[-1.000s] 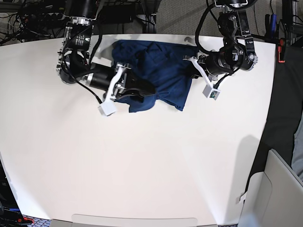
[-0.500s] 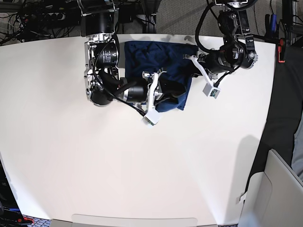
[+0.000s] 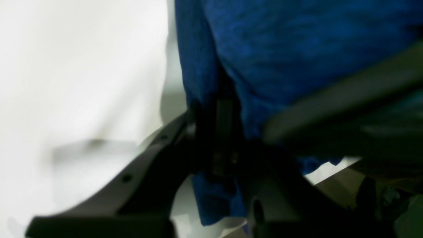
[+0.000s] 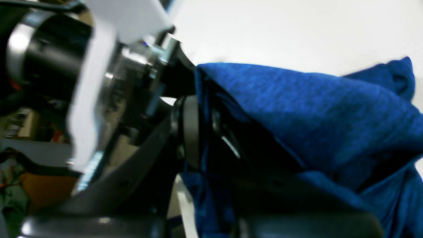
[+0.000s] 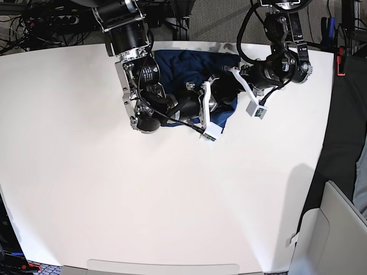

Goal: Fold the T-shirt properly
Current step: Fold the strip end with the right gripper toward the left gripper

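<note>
A broad white desk (image 5: 143, 195) carries the navy-blue soft knit T-shirt (image 5: 183, 66), bunched at the desk's far edge, right of centre. The right gripper (image 5: 221, 103) reaches in from the left, its jaws pinching a fold of the T-shirt (image 4: 297, 109). The left gripper (image 5: 232, 86) meets it from the right, pinched onto the cloth (image 3: 297, 49) too.

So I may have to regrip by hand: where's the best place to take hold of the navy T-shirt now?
Probably the loose folded edge of the T-shirt toward the table's far side, coming from the far edge. The near side is crowded: both the right gripper and left gripper are shut on its cloth there, and the shirt lies bunched between them.
</note>
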Available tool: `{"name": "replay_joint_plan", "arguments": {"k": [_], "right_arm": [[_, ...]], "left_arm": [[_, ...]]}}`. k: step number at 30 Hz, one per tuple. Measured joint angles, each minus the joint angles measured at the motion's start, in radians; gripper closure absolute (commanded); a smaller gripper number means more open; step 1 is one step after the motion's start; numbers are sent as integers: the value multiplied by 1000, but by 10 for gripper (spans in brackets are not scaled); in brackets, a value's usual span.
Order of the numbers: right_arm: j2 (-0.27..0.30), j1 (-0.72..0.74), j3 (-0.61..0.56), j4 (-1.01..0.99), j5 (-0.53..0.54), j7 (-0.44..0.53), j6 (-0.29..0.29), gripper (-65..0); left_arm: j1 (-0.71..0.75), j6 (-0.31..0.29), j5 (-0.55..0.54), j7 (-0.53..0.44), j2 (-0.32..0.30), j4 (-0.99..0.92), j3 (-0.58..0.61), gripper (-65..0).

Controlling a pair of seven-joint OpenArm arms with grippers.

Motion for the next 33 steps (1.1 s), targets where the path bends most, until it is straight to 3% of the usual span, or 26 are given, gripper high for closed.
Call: {"name": "replay_joint_plan", "arguments": {"k": [3,5,10,12,17,20,24,29,33], "right_arm": [[-1,-2,2,0,-2,18,0,-16],[0,-5,4,17,-5,28,0,-61],[-2,-10,4,91,-3,35,0,-346],[-4,-12,21,106,-3,34,0,-424],[-6,-12,193,177,-3,35,0,-384],[47,-2,297,206,2,33,0,-334],[169,-9,412,243,-10,34,0,-303],[252,-47,376,286,-84,35,-1,-274],[250,-60,190,384,-255,31,3,-247]], "left_arm": [[0,0,0,0,0,0,0,0],[0,0,0,0,0,0,0,0],[0,0,0,-1,0,0,0,0],[0,0,0,0,0,0,0,0],[0,0,0,3,0,8,-13,0],[4,-2,10,26,3,41,-73,0],[6,1,28,27,-3,90,-145,0],[5,1,26,26,0,114,-155,0],[3,1,31,25,28,71,-110,0]]}}
